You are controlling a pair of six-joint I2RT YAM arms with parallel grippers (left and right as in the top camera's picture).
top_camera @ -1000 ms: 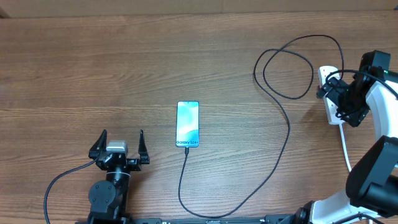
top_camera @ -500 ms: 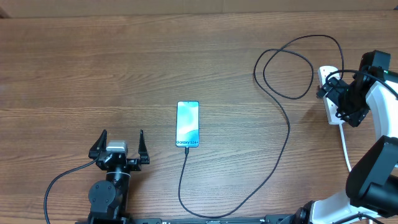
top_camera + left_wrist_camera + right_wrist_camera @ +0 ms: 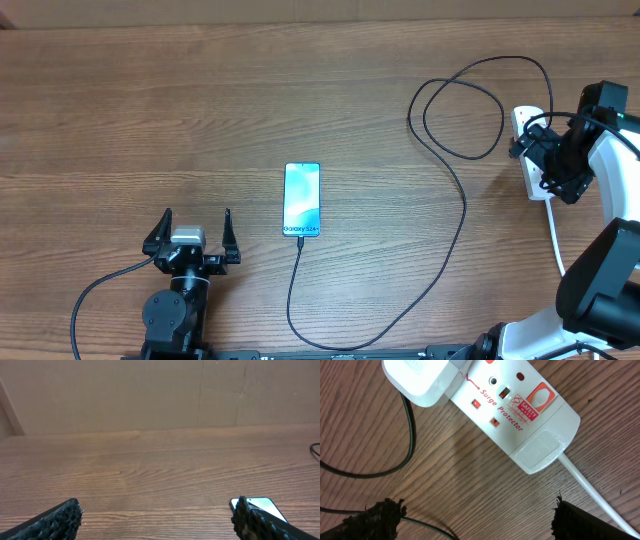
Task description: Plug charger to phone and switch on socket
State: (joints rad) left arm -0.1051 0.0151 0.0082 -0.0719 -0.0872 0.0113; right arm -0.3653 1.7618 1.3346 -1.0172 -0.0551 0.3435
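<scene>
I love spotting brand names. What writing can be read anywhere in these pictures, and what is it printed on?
"Galaxy S24+": near the bottom of the lit screen of the phone, small in the overhead view.
"Surge Protector": red letters along the white power strip.
"SAFETY": on the red and white sticker on that strip; the line under it is too small to read.
No other readable text.

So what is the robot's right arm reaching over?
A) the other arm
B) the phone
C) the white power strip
C: the right end effector hangs open just above the white power strip, which shows in the upper part of its wrist view, while the phone lies far away at mid-table.
</scene>
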